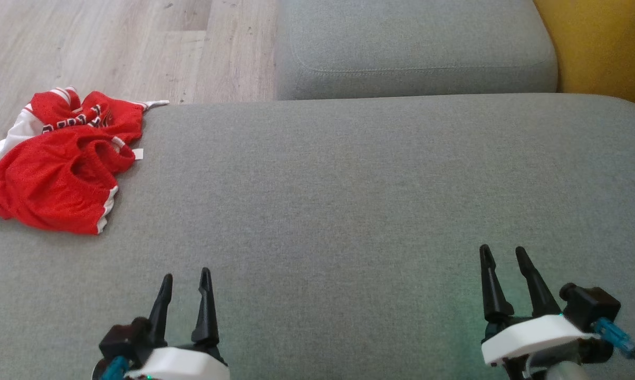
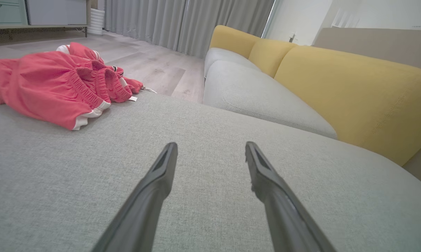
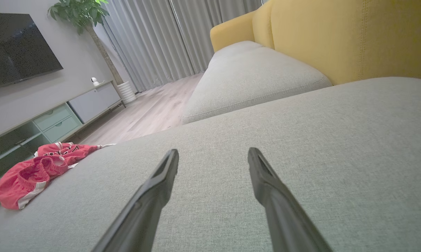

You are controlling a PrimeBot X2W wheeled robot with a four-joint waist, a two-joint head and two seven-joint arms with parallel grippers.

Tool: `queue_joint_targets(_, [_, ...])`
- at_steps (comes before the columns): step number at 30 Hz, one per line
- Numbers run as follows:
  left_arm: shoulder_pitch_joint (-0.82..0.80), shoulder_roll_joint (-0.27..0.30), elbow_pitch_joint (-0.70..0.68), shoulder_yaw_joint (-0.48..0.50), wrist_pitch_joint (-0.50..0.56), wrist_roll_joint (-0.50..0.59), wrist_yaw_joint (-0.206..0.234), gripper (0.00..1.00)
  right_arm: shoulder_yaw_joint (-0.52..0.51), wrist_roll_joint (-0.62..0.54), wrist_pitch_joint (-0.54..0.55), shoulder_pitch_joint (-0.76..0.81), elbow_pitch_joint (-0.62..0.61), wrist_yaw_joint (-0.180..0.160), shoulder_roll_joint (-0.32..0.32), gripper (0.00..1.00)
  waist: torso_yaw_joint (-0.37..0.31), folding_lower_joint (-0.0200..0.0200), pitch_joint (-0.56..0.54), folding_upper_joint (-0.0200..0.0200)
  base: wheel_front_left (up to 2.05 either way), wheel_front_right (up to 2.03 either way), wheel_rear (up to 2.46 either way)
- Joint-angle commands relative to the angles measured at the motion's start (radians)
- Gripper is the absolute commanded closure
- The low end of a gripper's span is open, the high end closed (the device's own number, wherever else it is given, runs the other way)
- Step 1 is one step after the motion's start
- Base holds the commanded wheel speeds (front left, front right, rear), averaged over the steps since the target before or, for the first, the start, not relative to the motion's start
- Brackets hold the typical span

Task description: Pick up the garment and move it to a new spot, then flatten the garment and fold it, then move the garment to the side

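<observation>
We see a crumpled red garment (image 1: 59,174) at the far left edge of our grey sofa cushion (image 1: 349,200), our left gripper (image 1: 186,273) empty with fingers parted, well apart from it, our right gripper (image 1: 502,248) likewise spread and empty, toward the cushion's right side

Soft daylight comes through the curtains (image 3: 154,38); shadows are faint, my head view slightly grainy (wrist views bend at the edges).
</observation>
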Motion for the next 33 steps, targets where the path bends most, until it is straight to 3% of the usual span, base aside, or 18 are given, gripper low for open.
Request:
queue_joint_targets(1, [-0.017, 0.010, -0.027, 0.021, -0.018, 0.032, 0.006, 0.00, 0.022, -0.033, -0.018, -0.033, -0.028, 0.007, -0.008, 0.00, 0.001, 0.0001, 0.000, 0.0000, 0.00, 0.00, 0.00])
queue_joint_targets(23, [-0.030, 0.010, 0.024, 0.007, -0.083, 0.236, 0.034, 0.00, 0.055, -0.287, -0.083, -0.045, -0.007, 0.008, -0.010, 0.00, 0.009, 0.0001, -0.002, 0.0000, 0.00, 0.00, 0.00])
queue_joint_targets(33, [-0.035, 0.007, 0.033, 0.012, -0.083, 0.215, 0.043, 0.00, 0.052, -0.279, -0.083, -0.050, 0.006, 0.008, -0.010, 0.00, 0.010, 0.0001, 0.000, 0.0000, 0.00, 0.00, 0.00])
